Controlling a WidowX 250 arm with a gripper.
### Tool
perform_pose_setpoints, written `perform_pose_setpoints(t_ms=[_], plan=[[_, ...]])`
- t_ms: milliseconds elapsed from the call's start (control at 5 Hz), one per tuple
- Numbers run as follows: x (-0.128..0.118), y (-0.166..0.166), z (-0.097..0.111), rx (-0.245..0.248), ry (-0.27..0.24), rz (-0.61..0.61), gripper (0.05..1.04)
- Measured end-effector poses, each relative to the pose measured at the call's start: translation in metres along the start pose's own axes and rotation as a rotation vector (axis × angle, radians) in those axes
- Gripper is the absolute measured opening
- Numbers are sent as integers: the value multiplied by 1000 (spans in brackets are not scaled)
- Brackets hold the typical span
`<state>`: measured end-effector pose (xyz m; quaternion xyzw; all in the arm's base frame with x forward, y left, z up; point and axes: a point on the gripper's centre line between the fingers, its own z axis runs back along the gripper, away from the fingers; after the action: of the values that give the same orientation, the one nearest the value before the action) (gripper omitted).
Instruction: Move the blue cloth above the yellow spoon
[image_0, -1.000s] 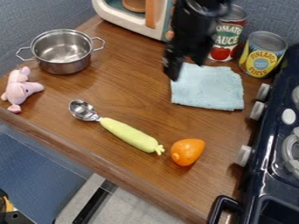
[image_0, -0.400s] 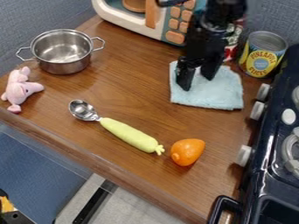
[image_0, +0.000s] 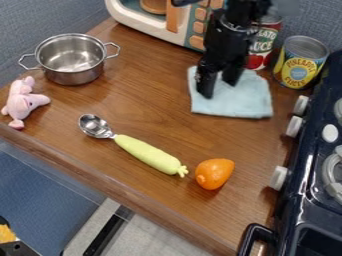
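Black arm (image_0: 230, 35) at the upper centre, claw (image_0: 220, 88) low and downward, fingers (image_0: 206, 86) apart.

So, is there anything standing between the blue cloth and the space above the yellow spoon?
Nothing visible stands between the blue cloth and the space just above the yellow spoon. The orange object sits near the spoon's handle end, off that route.
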<state>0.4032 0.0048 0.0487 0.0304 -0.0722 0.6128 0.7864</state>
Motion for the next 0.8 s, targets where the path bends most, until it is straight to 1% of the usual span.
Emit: perform_pose_setpoints(t_ms=[200, 400, 600, 800], plan=[[27, 12, -3, -5, -11, 85, 1001], [61, 25, -6, 12, -38, 164, 1001], [89, 37, -10, 22, -50, 227, 1001], [98, 47, -12, 26, -65, 253, 1000]])
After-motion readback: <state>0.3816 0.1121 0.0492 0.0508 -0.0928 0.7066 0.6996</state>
